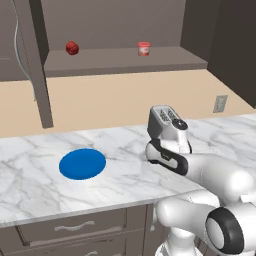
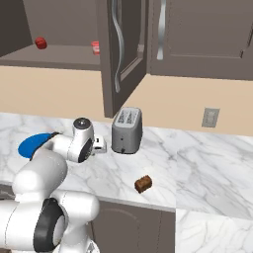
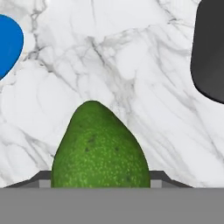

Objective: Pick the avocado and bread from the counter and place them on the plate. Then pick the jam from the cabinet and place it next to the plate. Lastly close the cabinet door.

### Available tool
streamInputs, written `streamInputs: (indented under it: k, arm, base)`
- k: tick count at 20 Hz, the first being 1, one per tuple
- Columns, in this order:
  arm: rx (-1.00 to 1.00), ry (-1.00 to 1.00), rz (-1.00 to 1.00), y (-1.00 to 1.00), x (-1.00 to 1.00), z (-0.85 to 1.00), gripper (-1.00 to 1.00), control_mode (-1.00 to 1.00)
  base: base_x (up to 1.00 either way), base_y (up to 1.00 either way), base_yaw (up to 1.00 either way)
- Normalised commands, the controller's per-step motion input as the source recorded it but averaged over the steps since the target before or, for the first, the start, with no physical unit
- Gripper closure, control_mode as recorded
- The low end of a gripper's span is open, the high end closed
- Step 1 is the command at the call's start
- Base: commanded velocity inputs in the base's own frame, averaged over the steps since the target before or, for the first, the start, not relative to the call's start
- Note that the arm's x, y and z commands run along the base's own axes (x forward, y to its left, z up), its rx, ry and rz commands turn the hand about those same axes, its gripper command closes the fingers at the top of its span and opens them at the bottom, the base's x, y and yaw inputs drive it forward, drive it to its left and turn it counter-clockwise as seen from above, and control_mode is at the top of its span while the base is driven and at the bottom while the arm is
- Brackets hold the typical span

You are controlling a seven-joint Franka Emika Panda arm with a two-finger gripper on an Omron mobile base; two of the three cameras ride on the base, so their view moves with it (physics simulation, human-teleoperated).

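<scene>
Filling the near edge of the hand view, the avocado (image 3: 100,148) sits between the gripper (image 3: 100,179) fingers, whose grey tips flank it on both sides; the gripper is clasped on the fruit, just above the white marble bench (image 3: 131,65). From the right base view, the bread (image 2: 143,184) lies alone near the bench's front edge, to the right of the arm and well apart from it. Farther back stands a grey toaster (image 2: 127,131), just right of the gripper (image 2: 100,144). Left of the arm, the blue plate (image 1: 82,163) rests flat on the marble with nothing on it; in the hand view its rim (image 3: 8,43) shows at the left, well apart from the avocado. Beyond the bench runs a tan wall carrying an outlet (image 1: 220,104). Above it, the cabinet (image 1: 125,60) stands open, its door (image 2: 121,54) swung out toward the camera with a curved silver handle. On the inner shelf, the jam (image 1: 144,48) stands upright at the right, and a darker red ball-like object (image 1: 72,48) sits well to its left.
</scene>
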Motion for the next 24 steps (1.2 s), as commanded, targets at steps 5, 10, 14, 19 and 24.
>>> streamInputs:
  k: [5,10,14,19,24]
  arm:
    - [0.06,0.02,0.25,0.66,0.04,0.35,1.00,-1.00]
    - [0.03,0.03,0.17,0.69,0.17,0.09,1.00,-1.00]
    - [0.00,0.05,0.04,0.83,0.29,0.00,1.00,-1.00]
    - [0.00,0.00,0.00,0.78,0.04,0.21,1.00,-1.00]
    - [-0.01,0.03,0.00,0.52,0.08,0.02,1.00,-1.00]
  base:
    - [0.00,0.00,0.00]
    - [0.00,0.00,0.00]
    - [0.00,0.00,0.00]
    - [0.00,0.00,0.00]
    - [0.00,0.00,0.00]
